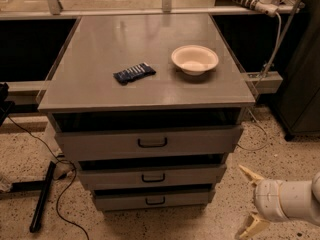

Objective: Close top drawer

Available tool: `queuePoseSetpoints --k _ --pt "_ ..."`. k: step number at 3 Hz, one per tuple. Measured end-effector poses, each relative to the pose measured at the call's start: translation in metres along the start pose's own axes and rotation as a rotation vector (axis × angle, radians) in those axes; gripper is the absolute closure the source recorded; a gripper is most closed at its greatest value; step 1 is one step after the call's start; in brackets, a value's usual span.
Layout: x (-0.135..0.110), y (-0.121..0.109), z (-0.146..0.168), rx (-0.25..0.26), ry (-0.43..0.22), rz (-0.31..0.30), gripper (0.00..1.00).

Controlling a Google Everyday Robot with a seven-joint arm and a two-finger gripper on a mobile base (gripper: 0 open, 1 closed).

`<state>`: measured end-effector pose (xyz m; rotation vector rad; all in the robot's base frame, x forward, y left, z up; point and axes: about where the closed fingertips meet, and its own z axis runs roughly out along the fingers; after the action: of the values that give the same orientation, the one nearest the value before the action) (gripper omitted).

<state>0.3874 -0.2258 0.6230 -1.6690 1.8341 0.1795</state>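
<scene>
In the single camera view, the top drawer (100, 145) stood pulled out from the cabinet, its grey front proud of the tabletop (125, 34) edge, with a dark gap showing above it; so the task was at its opening step, the approach, and the push had not begun; my gripper (248, 200) hung low at the right of the view, over the speckled floor, well apart from the drawer front; its two pale fingers (250, 174) were spread wide, and they held nothing; the next move, as I judged it, called for lowering the gripper further to the height of the drawer front, bringing it round before the handle (152, 143), and pressing squarely near the middle, so that the drawer would run straight and not bind on one side; the middle drawer (105, 177) and the bottom drawer (115, 200) lay beneath, each with a dark strip above its front, though I could not tell how far either was out; as for containers, the inside of the top drawer was in shadow, and I could not tell whether anything lay in it; on the tabletop a shallow cream bowl (195, 59) sat upright towards the right and looked empty; a dark blue packet (134, 73) lay flat to its left, apart from it.
</scene>
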Motion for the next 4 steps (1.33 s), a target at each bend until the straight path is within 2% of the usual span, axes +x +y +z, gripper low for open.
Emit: queuePoseSetpoints --k 1,2,3,4 --pt "0.020 0.005 0.024 -0.013 -0.057 0.046 0.00" --pt "0.044 0.014 0.054 -0.056 -0.071 0.108 0.00" --pt "0.044 0.014 0.054 -0.056 -0.071 0.108 0.00" --pt "0.052 0.018 0.076 -0.067 -0.038 0.091 0.00"
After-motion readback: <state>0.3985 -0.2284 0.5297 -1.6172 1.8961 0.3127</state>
